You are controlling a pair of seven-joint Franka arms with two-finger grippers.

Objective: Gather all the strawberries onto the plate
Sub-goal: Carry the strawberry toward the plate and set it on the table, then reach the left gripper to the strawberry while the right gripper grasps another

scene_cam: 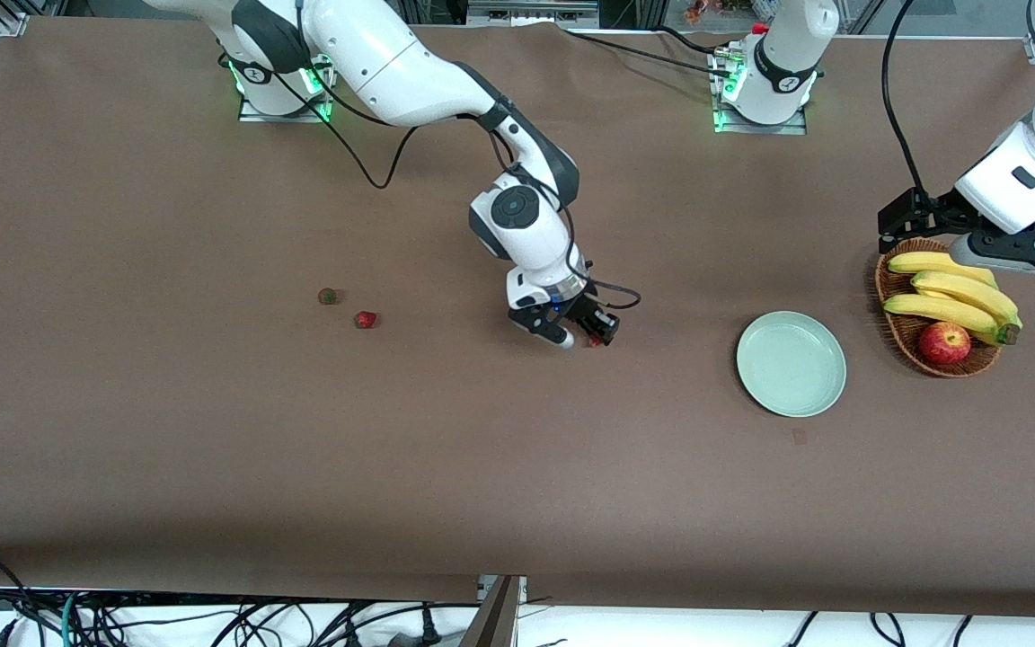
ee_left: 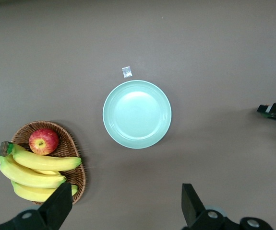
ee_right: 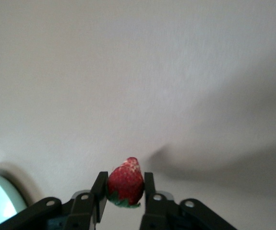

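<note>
My right gripper [scene_cam: 591, 340] is low over the middle of the table, shut on one strawberry [ee_right: 126, 184] whose red tip pokes out past the fingertips and whose green cap faces the palm. Two more strawberries [scene_cam: 329, 296] [scene_cam: 366, 319] lie close together on the table toward the right arm's end. The pale green plate [scene_cam: 791, 363] sits empty toward the left arm's end; the left wrist view shows the plate [ee_left: 137, 114] from above. My left gripper [scene_cam: 1025, 261] hangs open above the basket and waits, nothing between its fingers [ee_left: 61, 206].
A brown wicker basket [scene_cam: 899, 328] with bananas [scene_cam: 953, 292] and a red apple [scene_cam: 944, 342] stands beside the plate at the left arm's end. A small scrap [ee_left: 126, 72] lies on the table just nearer the front camera than the plate.
</note>
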